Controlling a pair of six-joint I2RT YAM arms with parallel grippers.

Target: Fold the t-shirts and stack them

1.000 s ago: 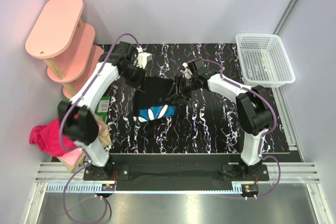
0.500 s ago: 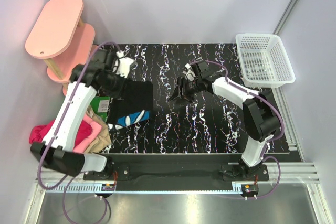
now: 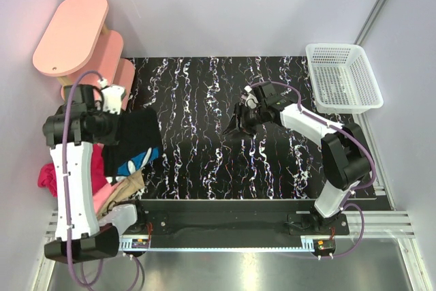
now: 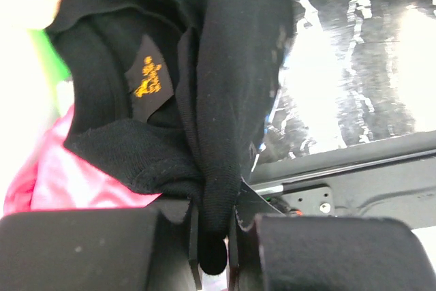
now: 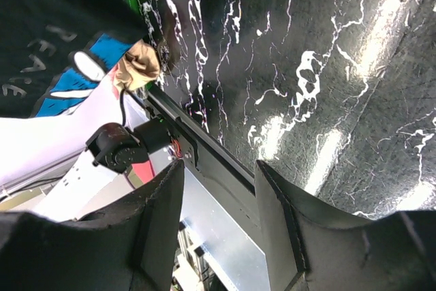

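At left edge of frame, our left gripper (image 4: 212,217) stays clamped on black t-shirt (image 3: 139,138), which we have swung off tabletop (image 3: 204,168) centre, over t-shirt pile (image 3: 128,184); stacking likely next. Right gripper (image 3: 235,123) mid-frame, jaws apart, empty.

The black t-shirt (image 5: 54,5) carried pale printed letters, too skewed to read. Its neck label (image 4: 148,76) bore an illegible orange mark.

Black t-shirt (image 4: 238,66) reads as soft matt knit cloth, thicker at the collar seam, with a small woven label (image 4: 148,76). Pink tee (image 4: 75,182), same soft cloth. Tabletop (image 3: 272,168) is glossy black, white-veined, throwing glare. Basket (image 3: 334,46): white plastic mesh. Shelf (image 3: 71,32): smooth matt pink.
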